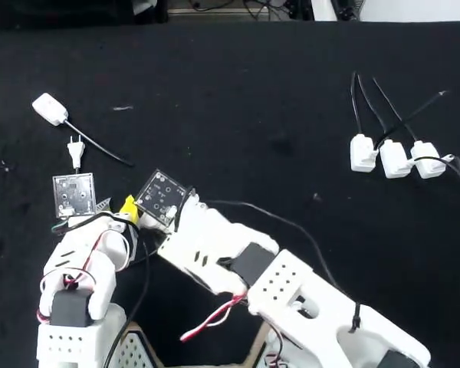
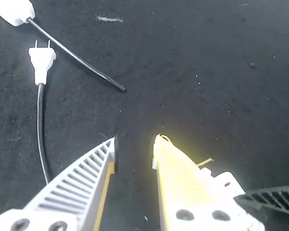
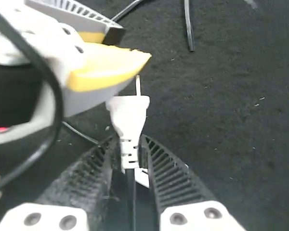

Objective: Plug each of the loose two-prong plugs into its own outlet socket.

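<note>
**Colleague:** What has the right arm got?

**Me:** My right gripper (image 3: 130, 143) is clamped shut on a white plastic two-prong plug (image 3: 129, 113). Its black ribbed fingers (image 3: 168, 178) squeeze the plug's grooved body, and the prongs point away from the wrist. I'm holding that plug near the front left of the black desk (image 1: 238, 84). One prong is just beside the left arm's yellow fingertip (image 3: 111, 70).

**Colleague:** And the left arm?

**Me:** My left gripper (image 2: 135, 147) is partly open with nothing in it. It has one white ribbed finger and one yellow one, and the tips point out over the desk.

**Colleague:** Where's the other plug?

**Me:** A second white two-prong plug (image 2: 41, 60) lies flat on the desk beyond the left gripper, and its thin black cord (image 2: 38, 125) trails back toward the arm. Just past it lies a white rounded block (image 1: 50, 109) on its own black lead, near the plug but not touching it. I cannot tell from here what its face looks like. Well apart, at the far right, three white blocks (image 1: 393, 159) sit in a row close together, each with a black cord.
</note>
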Available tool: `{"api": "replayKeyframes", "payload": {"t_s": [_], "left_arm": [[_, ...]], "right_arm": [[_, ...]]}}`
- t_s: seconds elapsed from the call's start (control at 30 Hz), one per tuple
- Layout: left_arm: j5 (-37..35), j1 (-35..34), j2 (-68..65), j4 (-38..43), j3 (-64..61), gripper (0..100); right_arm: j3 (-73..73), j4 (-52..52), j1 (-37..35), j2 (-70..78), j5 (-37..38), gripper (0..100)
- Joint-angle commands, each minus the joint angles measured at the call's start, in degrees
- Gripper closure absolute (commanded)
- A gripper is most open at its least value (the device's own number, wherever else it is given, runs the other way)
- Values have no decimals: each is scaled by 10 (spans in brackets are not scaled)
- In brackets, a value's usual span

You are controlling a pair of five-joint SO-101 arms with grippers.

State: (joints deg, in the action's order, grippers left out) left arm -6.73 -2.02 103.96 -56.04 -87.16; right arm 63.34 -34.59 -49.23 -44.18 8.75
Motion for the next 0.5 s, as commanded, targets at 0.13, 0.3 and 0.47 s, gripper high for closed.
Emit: {"api": "replayKeyframes", "payload": {"t_s": [0.13, 0.3, 0.47], "left_arm": [[6, 5, -8, -8, 1, 862], [6, 7, -4, -7, -9, 862], [7, 5, -4, -7, -10, 862]], "right_arm": [[-6, 29, -41, -27, -17, 988], [-7, 29, -40, -27, -17, 988], [-6, 38, -40, -27, -40, 988]]}}
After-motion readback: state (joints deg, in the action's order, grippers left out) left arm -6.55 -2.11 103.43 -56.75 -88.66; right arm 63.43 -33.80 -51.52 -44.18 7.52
